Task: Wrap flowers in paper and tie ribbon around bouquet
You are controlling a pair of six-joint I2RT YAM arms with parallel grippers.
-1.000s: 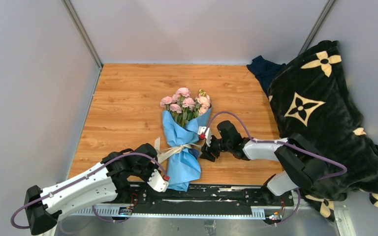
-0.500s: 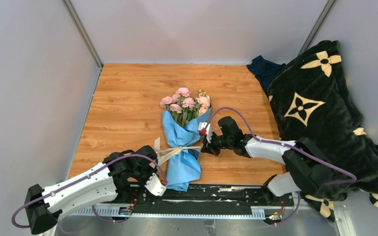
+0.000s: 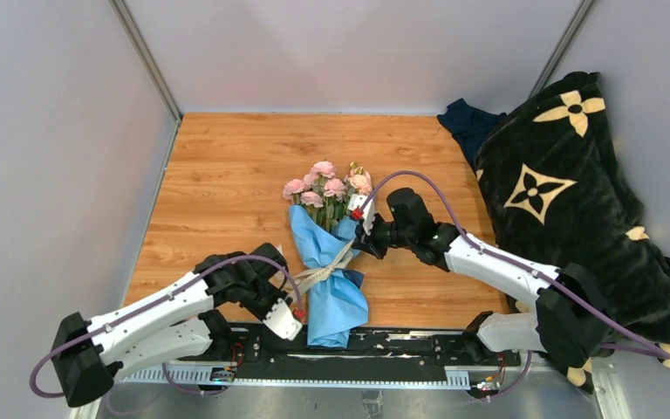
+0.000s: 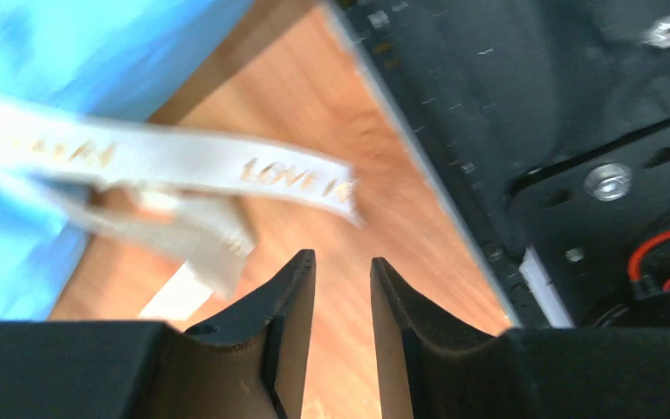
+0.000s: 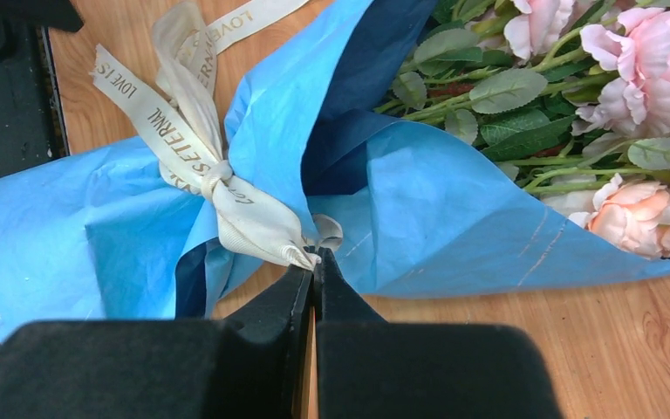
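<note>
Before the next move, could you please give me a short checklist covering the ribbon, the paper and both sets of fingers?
1. The right fingers pinch the ribbon: ok, they are closed on an end coming off the knot.
2. The left fingers hold the other tail: not ok, they stand apart and empty, with the tail just beyond their tips.
3. The knot sits on the narrow waist of the paper: ok.
4. The paper encloses the flowers, with the blooms out of the top: ok.
5. The knot is pulled tight: cannot tell.
</note>
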